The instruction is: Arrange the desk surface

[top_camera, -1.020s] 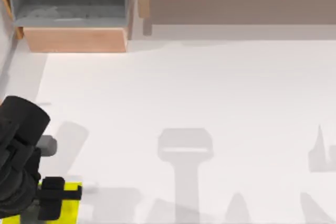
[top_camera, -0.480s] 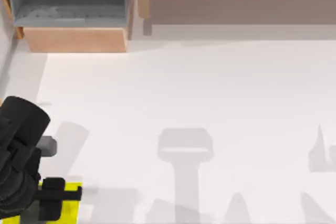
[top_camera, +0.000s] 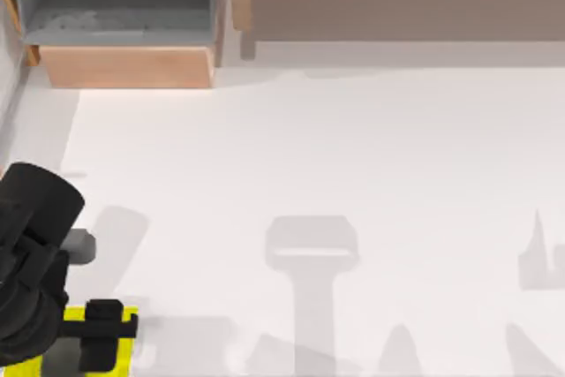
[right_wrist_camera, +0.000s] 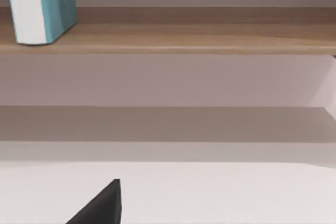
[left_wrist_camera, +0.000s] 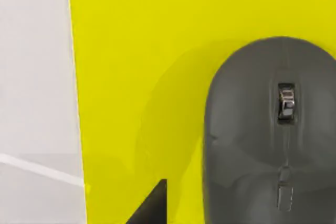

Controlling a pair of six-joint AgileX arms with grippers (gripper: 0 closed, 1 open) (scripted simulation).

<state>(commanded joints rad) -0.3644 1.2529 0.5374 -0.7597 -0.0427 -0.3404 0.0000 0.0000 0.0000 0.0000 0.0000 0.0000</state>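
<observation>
Though its grip cannot be told, left hand [top_camera: 101, 333] above grey mouse [left_wrist_camera: 270, 135] on yellow mat [left_wrist_camera: 142, 61].

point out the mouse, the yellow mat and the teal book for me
mouse [left_wrist_camera: 268, 129], left wrist view, on its grey top shell beside the scroll wheel
yellow mat [left_wrist_camera: 147, 40], left wrist view, on its bare surface
teal book [right_wrist_camera: 55, 3], right wrist view, on its teal cover
</observation>
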